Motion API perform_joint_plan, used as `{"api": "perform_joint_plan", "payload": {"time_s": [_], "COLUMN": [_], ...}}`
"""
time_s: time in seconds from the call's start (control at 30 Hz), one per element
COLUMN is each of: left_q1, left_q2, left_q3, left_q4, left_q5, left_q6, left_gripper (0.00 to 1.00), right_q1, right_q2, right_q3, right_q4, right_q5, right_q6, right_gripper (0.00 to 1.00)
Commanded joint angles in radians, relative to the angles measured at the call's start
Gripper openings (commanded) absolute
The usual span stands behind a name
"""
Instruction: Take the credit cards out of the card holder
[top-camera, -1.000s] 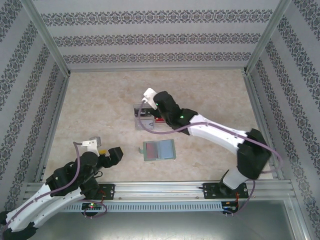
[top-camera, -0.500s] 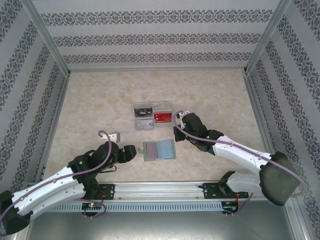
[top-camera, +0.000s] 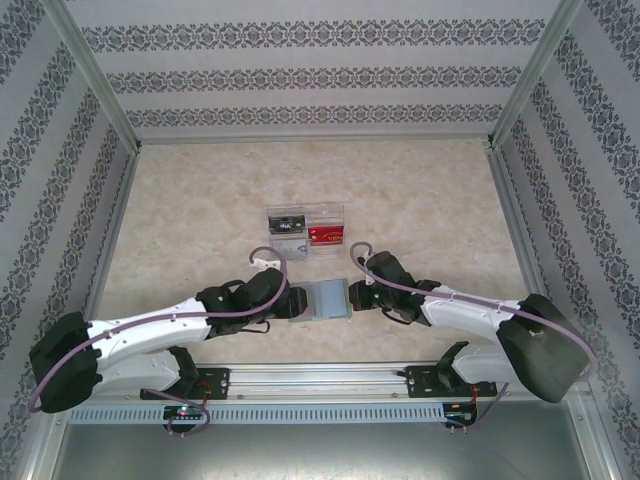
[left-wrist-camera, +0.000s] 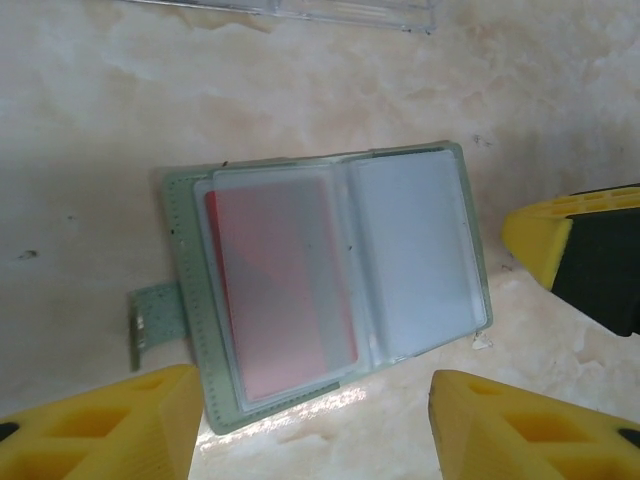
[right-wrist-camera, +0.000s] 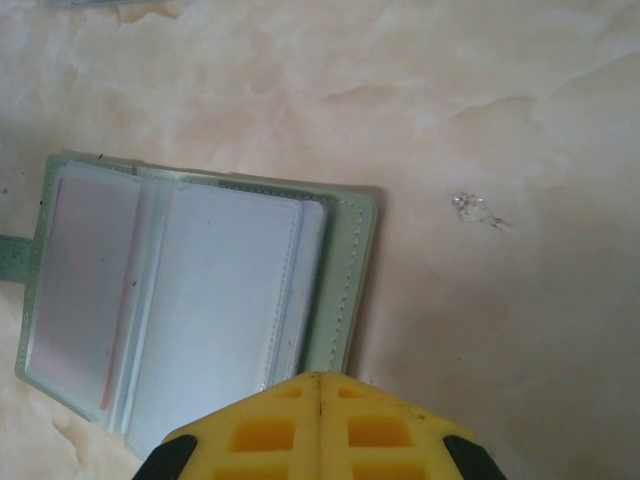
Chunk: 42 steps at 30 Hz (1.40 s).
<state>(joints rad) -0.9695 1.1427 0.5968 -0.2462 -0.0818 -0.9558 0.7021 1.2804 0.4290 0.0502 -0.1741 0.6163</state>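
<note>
Grey-green folding card holder (left-wrist-camera: 325, 285) lies open on the beige marbled table (left-wrist-camera: 300, 90), a red plastic credit card (left-wrist-camera: 285, 290) under one clear sleeve, just ahead of the left gripper (left-wrist-camera: 315, 425), whose yellow jaws stand wide apart. The right gripper (right-wrist-camera: 320, 425), jaws pressed together, sits at the holder's opposite edge.

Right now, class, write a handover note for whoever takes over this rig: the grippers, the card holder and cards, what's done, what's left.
Left gripper: open at the card holder's left edge, holding nothing.
Right gripper: shut, tip at the holder's right edge.
The holder lies open and flat.
Done: a loose red card lies in the clear tray.
Left: a sleeved red card sits in the holder; fold the holder shut.
</note>
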Motion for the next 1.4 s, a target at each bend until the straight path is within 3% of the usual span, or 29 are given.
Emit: {"api": "perform_joint_plan", "payload": {"time_s": [0.0,0.93,1.37], "left_q1": [-0.014,-0.014,-0.014], "left_q2": [0.045,0.342,0.316], "left_q3": [0.029,0.127,0.127], "left_q4": [0.048,0.046,-0.025], "left_q5": [0.002,0.030,-0.022], "left_q6": [-0.018,-0.032,-0.053], "left_gripper": [0.61,0.51,0.50], "right_q1": [-0.009,-0.013,-0.012], "right_q2": [0.022,0.063,0.068], "right_q3": [0.000,0.011,0.014], "right_q4": [0.040,0.022,0.019], "right_q5": [-0.025,-0.013,-0.011], "right_q6": [0.019,0.026,0.026], "right_gripper": [0.00,0.00,0.00]}}
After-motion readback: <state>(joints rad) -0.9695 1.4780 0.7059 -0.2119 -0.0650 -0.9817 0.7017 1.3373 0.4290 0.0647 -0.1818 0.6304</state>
